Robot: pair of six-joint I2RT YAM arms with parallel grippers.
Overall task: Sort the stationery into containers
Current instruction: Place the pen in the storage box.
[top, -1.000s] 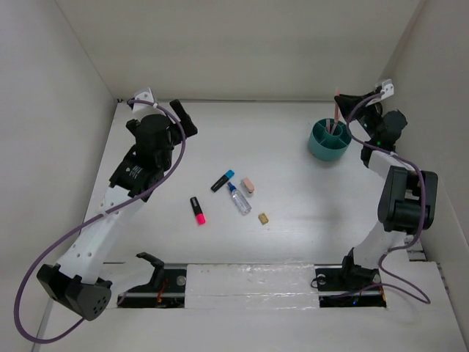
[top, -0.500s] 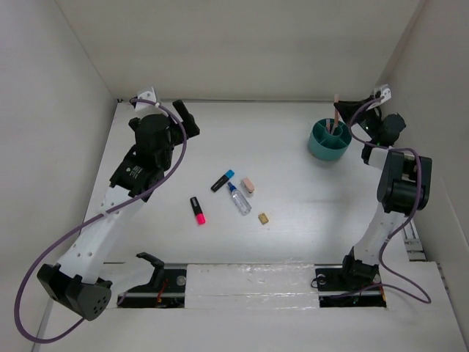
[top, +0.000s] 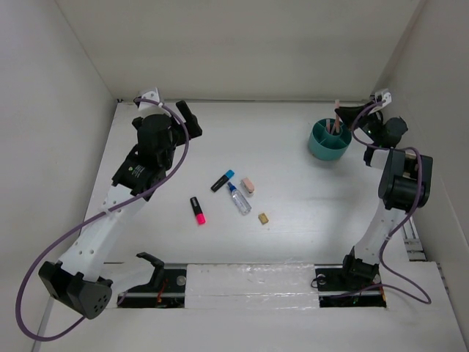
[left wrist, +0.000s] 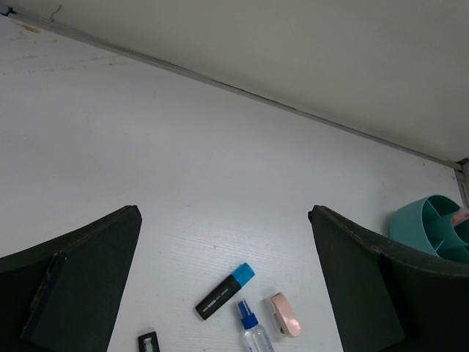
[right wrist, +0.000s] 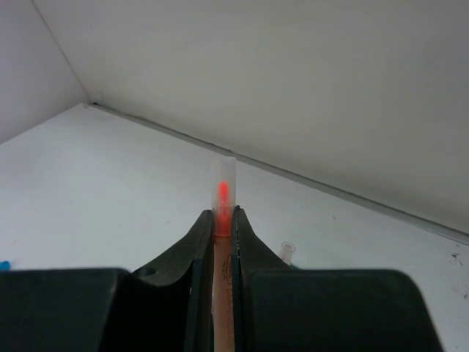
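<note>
Pressure is being applied by the right gripper (right wrist: 222, 217) to a thin pink-orange pencil (right wrist: 223, 192), the jaws being pressed tight against its shaft while its clear-capped end is being left sticking out beyond them. From the top camera the pencil is being shown roughly upright at the far side of the teal organiser (top: 322, 152); whether its lower end is inside cannot be told. The left gripper (left wrist: 223, 213) is being held spread wide and empty above the table's (top: 293, 198) far left. Being left lying mid-table are the blue-capped marker (top: 223, 180), the bottle (top: 238, 199), the pink eraser (top: 248, 185), the pink-capped marker (top: 198, 210) and the tan block (top: 263, 218).
</note>
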